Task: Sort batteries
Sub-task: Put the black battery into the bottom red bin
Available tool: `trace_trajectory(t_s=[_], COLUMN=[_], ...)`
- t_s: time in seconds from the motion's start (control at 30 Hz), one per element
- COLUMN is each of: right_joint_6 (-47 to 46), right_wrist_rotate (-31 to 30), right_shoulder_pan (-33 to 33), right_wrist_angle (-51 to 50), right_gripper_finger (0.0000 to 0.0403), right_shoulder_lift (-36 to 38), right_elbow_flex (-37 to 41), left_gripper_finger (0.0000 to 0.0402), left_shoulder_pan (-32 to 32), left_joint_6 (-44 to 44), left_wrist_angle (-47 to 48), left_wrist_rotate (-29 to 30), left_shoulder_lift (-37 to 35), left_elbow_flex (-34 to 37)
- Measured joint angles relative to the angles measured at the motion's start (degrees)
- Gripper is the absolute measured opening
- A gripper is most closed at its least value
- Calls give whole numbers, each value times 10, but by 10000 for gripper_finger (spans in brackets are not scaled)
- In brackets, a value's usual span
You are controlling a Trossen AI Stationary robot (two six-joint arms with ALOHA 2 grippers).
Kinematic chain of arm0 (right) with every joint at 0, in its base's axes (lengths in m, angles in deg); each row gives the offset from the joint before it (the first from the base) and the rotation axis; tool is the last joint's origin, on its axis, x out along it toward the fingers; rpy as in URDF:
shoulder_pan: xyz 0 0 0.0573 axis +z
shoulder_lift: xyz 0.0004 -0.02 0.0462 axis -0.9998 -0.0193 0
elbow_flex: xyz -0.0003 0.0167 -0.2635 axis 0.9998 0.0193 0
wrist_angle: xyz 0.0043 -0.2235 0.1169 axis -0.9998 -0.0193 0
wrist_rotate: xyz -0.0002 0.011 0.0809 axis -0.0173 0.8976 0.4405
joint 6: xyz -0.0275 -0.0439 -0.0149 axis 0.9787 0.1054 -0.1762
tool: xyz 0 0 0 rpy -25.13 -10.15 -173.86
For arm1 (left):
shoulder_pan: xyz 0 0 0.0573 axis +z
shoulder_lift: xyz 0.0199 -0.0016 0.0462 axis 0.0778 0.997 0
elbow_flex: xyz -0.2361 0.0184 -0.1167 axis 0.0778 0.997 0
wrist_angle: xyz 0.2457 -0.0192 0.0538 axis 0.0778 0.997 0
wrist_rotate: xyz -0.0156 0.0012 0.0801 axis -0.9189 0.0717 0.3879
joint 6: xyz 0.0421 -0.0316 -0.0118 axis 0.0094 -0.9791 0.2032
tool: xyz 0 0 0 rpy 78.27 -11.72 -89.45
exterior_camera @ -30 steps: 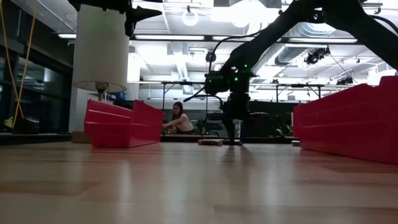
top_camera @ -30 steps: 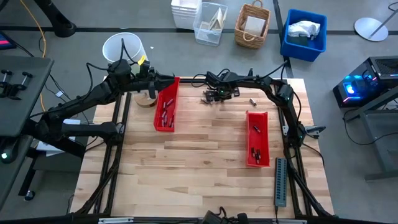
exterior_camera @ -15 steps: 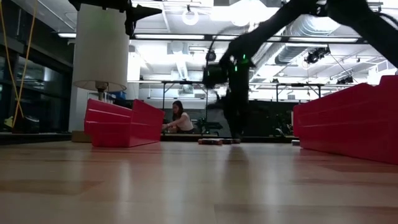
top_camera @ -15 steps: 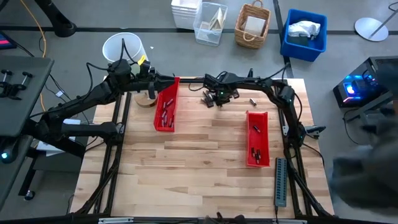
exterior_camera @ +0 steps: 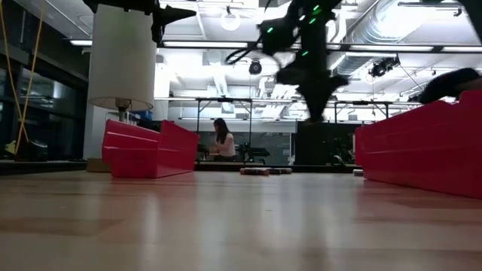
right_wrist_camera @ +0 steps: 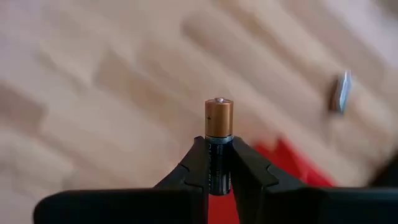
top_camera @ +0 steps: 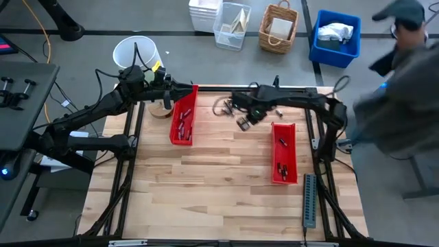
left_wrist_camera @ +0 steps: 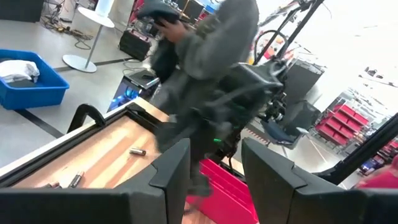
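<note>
Right wrist view: my right jaws [right_wrist_camera: 217, 163] pinch one battery [right_wrist_camera: 218, 134]; both red trays [top_camera: 282, 152] hold some, several lie loose at twelve o'clock on the tabletop [top_camera: 219, 192].

Tabletop [top_camera: 219, 185]: light wooden plank surface, rectangular, bordered by a dark metal frame.
Left red plastic tray [top_camera: 183, 115]: long and narrow, resting near the far left corner; small batteries [top_camera: 182, 129] lie inside it.
Right red plastic tray [top_camera: 283, 153]: long and narrow, resting on the right half; several batteries inside.
Loose batteries [top_camera: 222, 108]: a few lie on the bare wood near the far edge, between the two trays.
Grey ridged strip [top_camera: 309, 200]: lies along the right edge, nearer than the right tray.
Round wooden disc [top_camera: 160, 112]: lies just left of the left tray.
</note>
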Motion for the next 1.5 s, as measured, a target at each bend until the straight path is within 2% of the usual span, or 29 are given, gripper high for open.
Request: trace_trajectory(t_s=[0.13,0.33,0.53,0.6,0.67,0.77,0.87,0.97,1.07,1.23,1.37,1.5], right_joint_6=[-87,-286,-394,-396,-389,-348,-297,-236,-119,109,322,521], right_wrist_rotate=[20,69,104,110,107,84,50,11,20,102,126,126], right_shoulder_pan=[51,117,142,146,149,147,129,89,24,-99,-163,-198], right_wrist_angle=[-29,-11,41,55,52,44,26,60,174,293,286,241], right_gripper_finger=[32,32,33,56,96,157,201,221,224,220,217,217], right_shoulder_lift=[86,237,274,270,269,269,269,269,251,134,5,-111], right_elbow_flex=[97,236,340,351,346,311,260,215,189,120,24,-71], left_gripper_finger=[135,135,135,135,135,135,135,135,135,135,135,135], left_shoulder_pan=[0,0,0,0,0,0,0,0,0,0,0,0], left_joint_6=[16,18,18,18,18,17,15,18,17,14,14,2], left_wrist_angle=[-1,-1,-1,-2,-2,-3,-3,-3,-3,-3,-3,-3], left_wrist_rotate=[0,0,0,0,0,0,0,3,12,20,20,20], left_shoulder_lift=[0,0,0,0,0,0,0,0,0,0,0,0], left_elbow_flex=[0,0,0,0,0,0,0,0,0,0,0,0])
